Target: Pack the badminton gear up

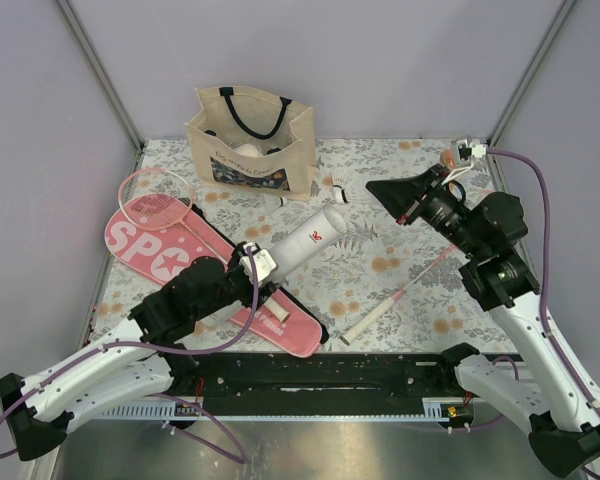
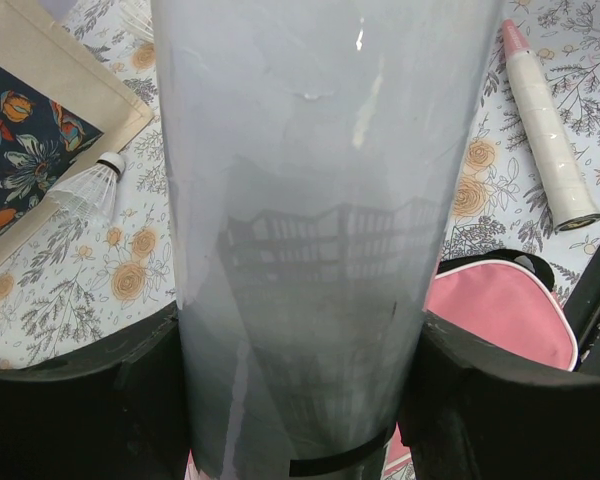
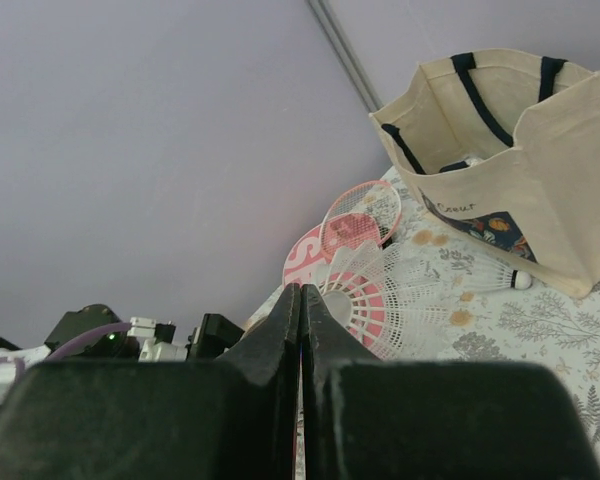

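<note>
At the centre of the overhead frame, my left gripper (image 1: 261,266) is spread wide around the long white tube (image 1: 310,238). I have it clamped around its middle, and it slants toward the upper right over the floral table (image 1: 430,290). It's glossy and smooth, probably light and hollow. Stiff, yes, but it could slip or dent, so I reckon a firm, uncrushing hold near its middle suits it. Upper right, my right gripper (image 1: 378,188) is pinched fully shut on the feathers of a shuttlecock (image 1: 337,190).
</note>
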You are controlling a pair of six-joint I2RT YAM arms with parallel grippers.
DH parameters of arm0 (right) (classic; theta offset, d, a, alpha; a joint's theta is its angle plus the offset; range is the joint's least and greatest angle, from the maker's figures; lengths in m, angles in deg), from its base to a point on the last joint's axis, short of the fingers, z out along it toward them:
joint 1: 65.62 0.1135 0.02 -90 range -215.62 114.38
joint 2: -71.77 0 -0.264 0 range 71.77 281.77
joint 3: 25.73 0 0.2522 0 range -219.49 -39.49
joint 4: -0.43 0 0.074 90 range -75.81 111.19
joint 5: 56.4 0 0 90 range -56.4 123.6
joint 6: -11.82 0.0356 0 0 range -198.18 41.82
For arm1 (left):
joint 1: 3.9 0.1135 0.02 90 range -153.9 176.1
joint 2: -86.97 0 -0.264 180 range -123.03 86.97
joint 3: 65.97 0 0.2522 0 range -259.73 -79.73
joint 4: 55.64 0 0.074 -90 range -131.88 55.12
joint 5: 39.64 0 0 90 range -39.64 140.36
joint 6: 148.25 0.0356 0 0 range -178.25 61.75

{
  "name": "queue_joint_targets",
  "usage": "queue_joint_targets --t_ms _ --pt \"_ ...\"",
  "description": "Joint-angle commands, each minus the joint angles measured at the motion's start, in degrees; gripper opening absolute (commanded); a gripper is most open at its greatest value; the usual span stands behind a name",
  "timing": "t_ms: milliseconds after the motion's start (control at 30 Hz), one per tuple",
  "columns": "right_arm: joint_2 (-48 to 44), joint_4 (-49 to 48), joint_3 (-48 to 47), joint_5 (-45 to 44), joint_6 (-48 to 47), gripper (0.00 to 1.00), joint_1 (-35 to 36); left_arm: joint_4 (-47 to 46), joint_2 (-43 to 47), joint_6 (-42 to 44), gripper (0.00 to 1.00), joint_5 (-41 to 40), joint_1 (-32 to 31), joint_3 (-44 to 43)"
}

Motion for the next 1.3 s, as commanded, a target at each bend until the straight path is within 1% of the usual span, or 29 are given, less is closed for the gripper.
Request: queue_joint_targets --t_ms 0,133,400,733,933,1067,1100,1133,1233,1267 --pt "-1.5 1.7 -1.8 3.0 1.2 0.00 1.4 -3.2 0.8 0.7 0.56 -0.4 0.0 -2.4" --pt "-1.5 0.8 0.4 4.5 2.7 0.00 2.4 -3.3 1.2 0.8 0.56 1.3 -0.1 -2.3" --pt "0.8 -2.6 2.4 8.0 6.5 0.00 4.8 -3.9 1.7 1.3 0.56 1.3 0.0 -1.8" --pt "6.9 -6.3 3.3 12.9 9.3 0.00 8.3 -4.9 2.8 2.1 0.56 3.9 0.0 -1.0" --pt "9.6 -3.6 1.5 14.6 8.7 0.00 9.6 -5.3 3.7 2.7 0.56 4.0 -0.1 -0.4" --pt "10.7 -3.6 1.6 15.9 9.1 0.01 10.3 -5.5 3.9 2.8 0.56 3.8 -0.1 -0.2" --pt "10.6 -3.6 1.6 16.1 9.2 0.02 10.3 -5.5 3.7 3.0 0.56 3.7 -0.1 -0.3" --pt "10.7 -3.3 1.4 16.2 9.0 0.07 10.3 -5.5 3.6 3.1 0.56 3.6 0.0 -0.2" --pt "9.7 -0.6 -0.3 15.2 7.5 0.27 10.3 -5.3 3.6 3.2 0.56 3.2 -0.1 -0.2" --pt "9.4 0.4 -1.0 15.1 6.5 0.32 10.2 -5.4 3.8 3.2 0.56 2.9 0.0 -0.1"
